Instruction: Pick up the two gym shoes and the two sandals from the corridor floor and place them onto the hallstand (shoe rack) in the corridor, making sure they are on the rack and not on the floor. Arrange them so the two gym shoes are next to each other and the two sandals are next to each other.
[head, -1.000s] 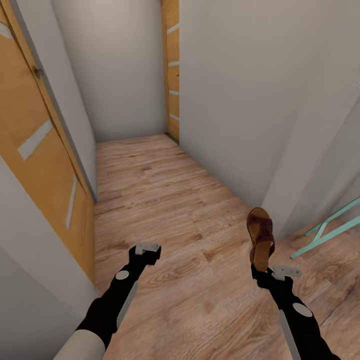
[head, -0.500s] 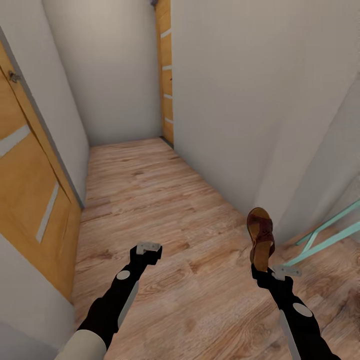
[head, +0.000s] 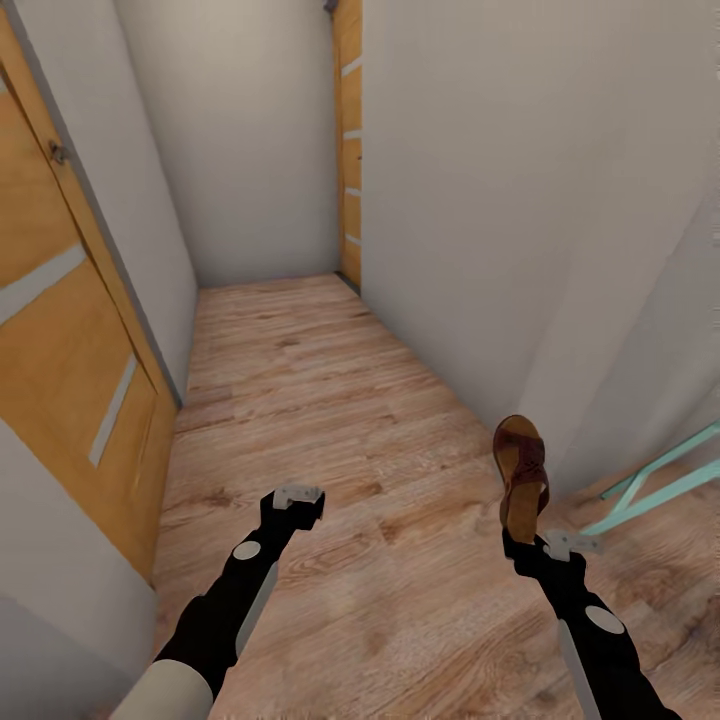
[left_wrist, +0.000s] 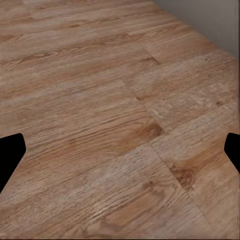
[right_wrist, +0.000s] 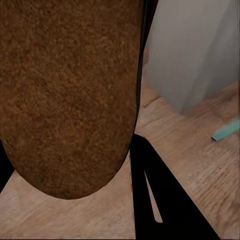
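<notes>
Long stretch of corridor floor (head: 300, 400) ahead between pale walls and an orange door (head: 70, 330), bare of shoes here and with just part of the hallstand's turquoise frame in sight at the right, so most likely a carrying leg between pickup and rack. Held upright clear of the planks, heel end down in the clenched right gripper (head: 520, 540), one sandal (head: 522, 475), presumably kept high to avoid dragging. Spread wide and carrying nothing, the left gripper (head: 297, 497), probably kept free for another shoe.
</notes>
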